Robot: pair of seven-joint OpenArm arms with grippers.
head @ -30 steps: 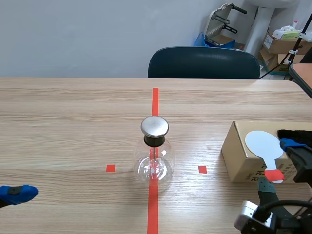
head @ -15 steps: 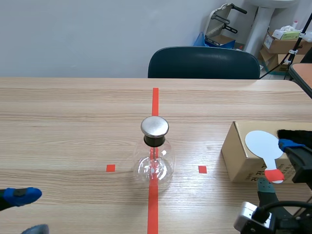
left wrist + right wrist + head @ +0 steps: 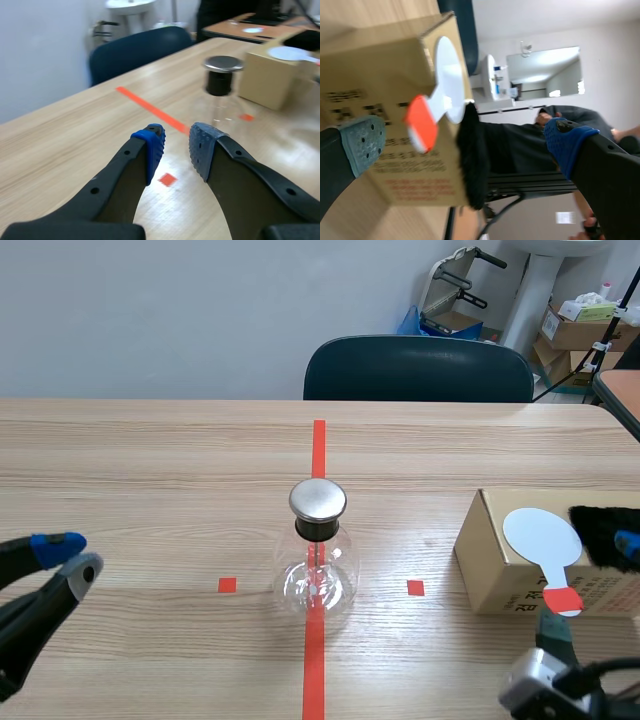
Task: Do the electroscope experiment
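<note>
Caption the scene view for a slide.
Glass flask with metal cap on the centre tape line; white paddle lying on a cardboard box.

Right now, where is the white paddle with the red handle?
In the scene view the white paddle lies on top of the cardboard box at the right side, next to the black fur.

Your right hand [image 3: 464,141] stands with its fingers wide apart, the grey-green fingertip [image 3: 362,142] at nine o'clock and the blue fingertip [image 3: 566,140] at three. At twelve, a brown cardboard box [image 3: 380,75] with dark lettering sits on the pale wooden table [image 3: 375,220]. A white round flat paddle [image 3: 449,70] with an orange-red handle [image 3: 421,122] rests on the box. A strip of black fur [image 3: 472,160] lies just beside the handle, at its three o'clock.
</note>
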